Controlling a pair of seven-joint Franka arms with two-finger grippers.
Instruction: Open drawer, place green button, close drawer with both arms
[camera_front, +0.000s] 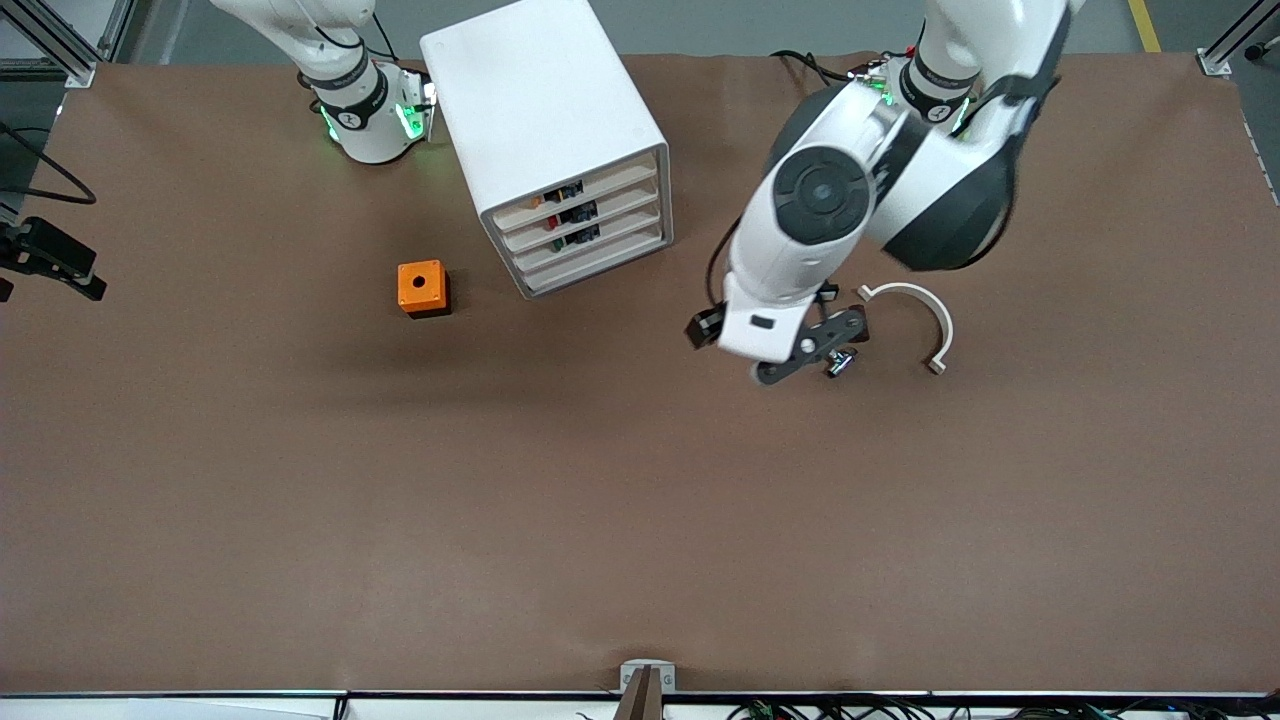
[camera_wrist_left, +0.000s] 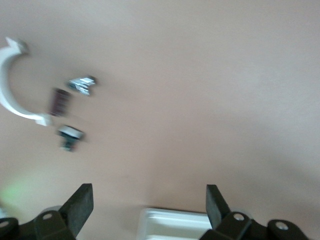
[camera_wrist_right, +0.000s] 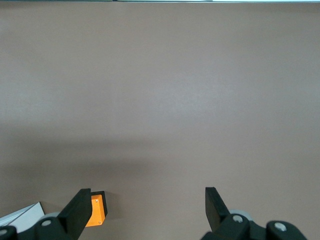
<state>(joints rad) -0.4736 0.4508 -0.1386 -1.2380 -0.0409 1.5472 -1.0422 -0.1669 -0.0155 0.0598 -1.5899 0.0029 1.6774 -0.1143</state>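
Boxy white cabinet (camera_front: 556, 140), curved white clip (camera_front: 915, 318), both tools (camera_wrist_left: 149, 202) (camera_wrist_right: 145, 205) spread, empty.

The small parts (camera_wrist_left: 75, 107) on the table beside the white curved bracket (camera_wrist_left: 12, 90) are blurred; which one is the button cannot be told. The left arm (camera_front: 800, 250) hides most of them.

Even overhead light; left wrist view motion-blurred.
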